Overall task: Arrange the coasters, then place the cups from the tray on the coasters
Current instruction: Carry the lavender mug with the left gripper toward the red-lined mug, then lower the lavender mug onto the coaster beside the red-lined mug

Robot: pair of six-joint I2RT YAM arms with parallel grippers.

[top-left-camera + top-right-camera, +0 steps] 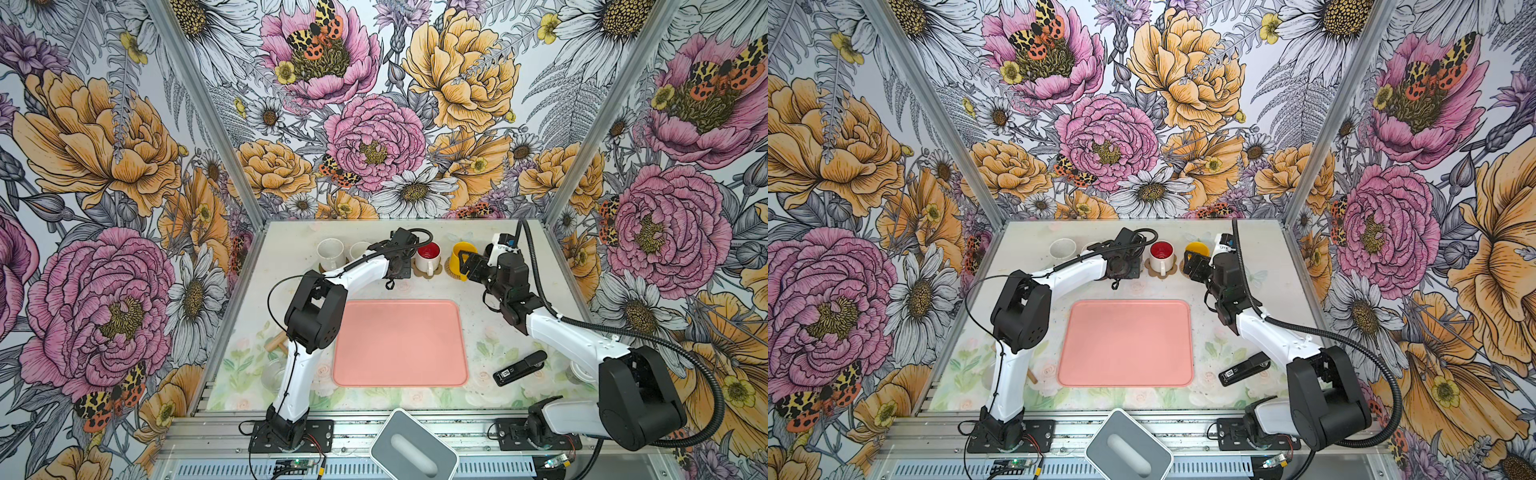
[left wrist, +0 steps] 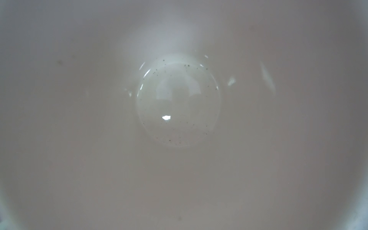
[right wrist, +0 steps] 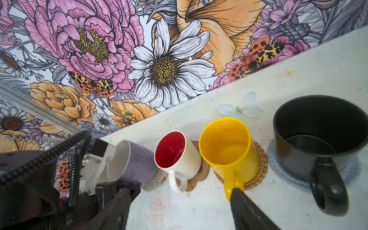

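The pink tray (image 1: 399, 343) holds nothing. Along the back stand two white cups (image 1: 330, 253) (image 1: 359, 249). A red-lined cup (image 3: 177, 153) sits on the paw-print coaster (image 3: 203, 171), a yellow cup (image 3: 227, 143) on the rattan coaster (image 3: 258, 159), and a black cup (image 3: 318, 135) on the grey-blue coaster (image 3: 352, 171). My left gripper (image 1: 397, 266) is shut on the rim of the lavender cup (image 3: 137, 161), which tilts over the whitish woven coaster (image 3: 157, 179); its white inside (image 2: 179, 99) fills the left wrist view. My right gripper (image 3: 179, 199) is open, held well above the table.
A black stapler (image 1: 519, 368) lies right of the tray. A grey rounded box (image 1: 413, 444) sits at the front edge. A clear glass jar (image 1: 272, 372) and a wooden piece (image 1: 276, 343) are behind the left arm. The back wall is close behind the cups.
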